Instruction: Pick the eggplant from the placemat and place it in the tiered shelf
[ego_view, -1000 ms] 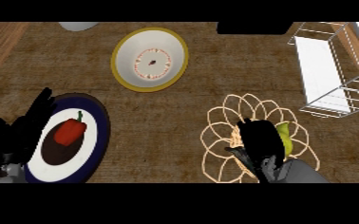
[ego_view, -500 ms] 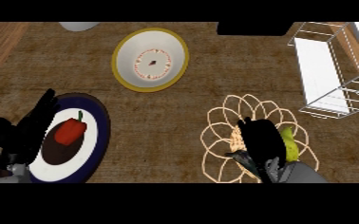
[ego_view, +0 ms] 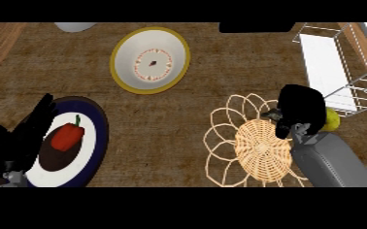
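My right hand (ego_view: 299,107) hangs over the right edge of the woven, flower-shaped placemat (ego_view: 257,148), its fingers curled round a yellow-green eggplant (ego_view: 332,119). Only the eggplant's right side shows past the hand. The white wire tiered shelf (ego_view: 328,63) stands at the right edge of the counter, just beyond and to the right of the hand. My left hand (ego_view: 30,132) rests open at the lower left, next to the dark-rimmed plate.
A dark blue-rimmed plate (ego_view: 91,148) at the lower left carries a red pepper (ego_view: 68,136). A yellow-rimmed white plate (ego_view: 150,60) lies at the back centre. A grey object (ego_view: 75,26) and a black object (ego_view: 255,27) sit along the far edge.
My right hand has risen from the placemat's middle and moved back and right toward the shelf, carrying the eggplant. The left hand has barely moved.
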Motion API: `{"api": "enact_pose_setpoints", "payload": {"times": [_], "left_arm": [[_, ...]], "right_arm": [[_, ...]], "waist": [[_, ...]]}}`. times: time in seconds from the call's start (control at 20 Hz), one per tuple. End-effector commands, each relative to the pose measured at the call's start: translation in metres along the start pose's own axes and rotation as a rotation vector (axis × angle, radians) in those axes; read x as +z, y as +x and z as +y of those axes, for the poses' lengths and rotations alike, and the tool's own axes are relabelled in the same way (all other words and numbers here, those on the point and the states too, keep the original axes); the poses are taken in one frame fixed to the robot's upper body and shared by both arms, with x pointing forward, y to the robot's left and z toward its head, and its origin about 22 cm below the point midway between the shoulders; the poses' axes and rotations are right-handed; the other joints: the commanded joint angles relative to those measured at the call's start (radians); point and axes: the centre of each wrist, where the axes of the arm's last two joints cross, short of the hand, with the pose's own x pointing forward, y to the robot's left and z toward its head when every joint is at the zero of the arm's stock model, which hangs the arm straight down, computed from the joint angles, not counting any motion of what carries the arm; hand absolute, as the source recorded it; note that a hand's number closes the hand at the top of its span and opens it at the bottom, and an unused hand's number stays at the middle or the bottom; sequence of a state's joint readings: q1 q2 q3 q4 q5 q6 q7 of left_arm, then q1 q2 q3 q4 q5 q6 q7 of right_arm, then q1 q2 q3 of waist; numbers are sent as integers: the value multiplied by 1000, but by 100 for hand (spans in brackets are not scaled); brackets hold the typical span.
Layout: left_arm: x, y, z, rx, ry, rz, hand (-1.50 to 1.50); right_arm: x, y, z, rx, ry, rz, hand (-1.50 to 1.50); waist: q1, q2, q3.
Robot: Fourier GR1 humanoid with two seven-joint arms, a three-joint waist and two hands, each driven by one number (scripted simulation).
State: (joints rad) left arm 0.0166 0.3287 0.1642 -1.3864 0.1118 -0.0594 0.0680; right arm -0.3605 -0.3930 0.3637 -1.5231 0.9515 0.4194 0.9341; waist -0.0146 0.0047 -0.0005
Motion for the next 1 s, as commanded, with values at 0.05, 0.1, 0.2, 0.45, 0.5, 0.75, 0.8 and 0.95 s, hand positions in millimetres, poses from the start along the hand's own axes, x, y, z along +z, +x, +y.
{"api": "enact_pose_setpoints", "payload": {"times": [0.05, 0.1, 0.2, 0.45, 0.5, 0.75, 0.8, 0.95], "left_arm": [[-1, 1, -2, 5, 5, -5, 0], [-2, 3, -5, 6, -4, -26, 0], [-7, 12, -9, -5, -36, -33, 0], [-9, 17, -10, -23, -77, -36, 0], [-12, 15, -16, -15, -78, -40, 0], [-16, 26, -25, -18, -96, -51, 0], [-16, 22, -20, -16, -100, -52, 0], [-14, 24, -24, -33, -87, -36, 0]], "right_arm": [[-44, -32, -45, -325, -98, 537, 150], [-48, -33, -56, -378, -121, 600, 150], [-54, -28, -74, -459, -163, 702, 150], [-60, -21, -130, -605, -314, 874, 150], [-58, -18, -140, -673, -347, 874, 150], [-48, -12, -193, -808, -547, 915, 150], [-43, -12, -209, -832, -585, 922, 150], [-36, 4, -225, -827, -645, 945, 150]], "waist": [[2, 12, 3], [22, 14, 1], [48, 18, 0], [98, 16, -3], [90, 18, -4], [104, 16, -3], [106, 16, -5], [101, 8, -3]]}}
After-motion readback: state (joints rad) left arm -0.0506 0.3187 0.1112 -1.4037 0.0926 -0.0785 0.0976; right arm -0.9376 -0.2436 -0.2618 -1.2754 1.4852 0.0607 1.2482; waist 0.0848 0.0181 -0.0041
